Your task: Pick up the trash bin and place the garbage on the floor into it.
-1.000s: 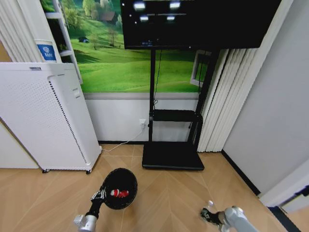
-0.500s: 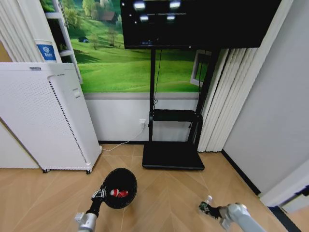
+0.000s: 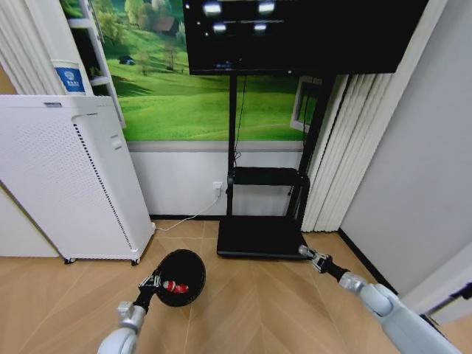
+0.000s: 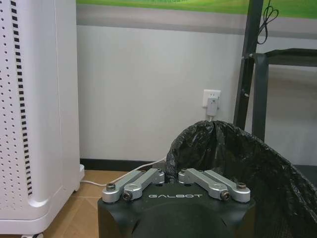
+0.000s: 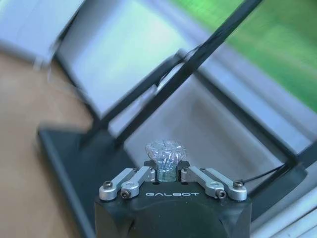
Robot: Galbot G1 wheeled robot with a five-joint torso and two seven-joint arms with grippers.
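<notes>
While the left gripper (image 3: 150, 283) clamps the near-left rim of the trash bin (image 3: 178, 277), the bin hangs just above the wooden floor (image 3: 251, 310), mouth tipped toward the robot, which looks meant to keep it open for catching litter. A red-and-white scrap (image 3: 173, 287) already lies inside. Over to the right, the right gripper (image 3: 307, 253) reaches out near the black stand base (image 3: 259, 237).

From the left wrist, the fingers (image 4: 141, 181) are pinched together on the bin's black liner (image 4: 233, 158), with "GALBOT" printed on the gripper body. A white appliance (image 4: 34, 114) stands left, and a wall socket (image 4: 211, 99) sits far behind.

From the right wrist, the right gripper (image 5: 166, 173) is closed on a crinkled clear piece of garbage (image 5: 165, 154), probably for carrying to the bin; "GALBOT" shows here too.
</notes>
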